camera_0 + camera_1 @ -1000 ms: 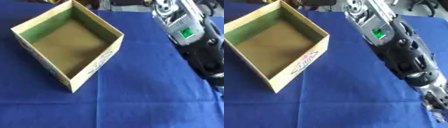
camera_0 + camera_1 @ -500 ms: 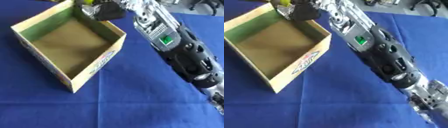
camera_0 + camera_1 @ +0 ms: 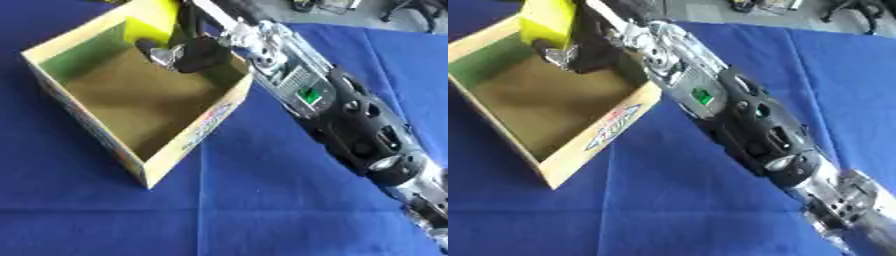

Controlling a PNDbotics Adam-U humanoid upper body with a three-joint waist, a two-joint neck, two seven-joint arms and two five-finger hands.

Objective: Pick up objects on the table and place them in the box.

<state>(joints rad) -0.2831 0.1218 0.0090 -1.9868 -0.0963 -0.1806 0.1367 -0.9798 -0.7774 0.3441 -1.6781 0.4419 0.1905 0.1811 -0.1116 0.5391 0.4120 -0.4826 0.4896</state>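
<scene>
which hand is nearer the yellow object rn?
Right. The right hand is over the box, at the yellow object by its far corner. The left hand shows in neither view.

Black right arm (image 3: 354, 135) – silver joints, small green marking, black hand (image 3: 197, 54) – silver finger joint

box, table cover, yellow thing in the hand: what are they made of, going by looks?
Box: likely cardboard, matte tan inside, printed outer wall, thin pale cut edges. Table cover: looks like blue cloth, matte, faint sheen, no hard edge visible. Yellow object held by the right hand over the box's far corner: flat-faced and blocky, smooth, bright; could be plastic, foam or coated card, can't tell.
</scene>
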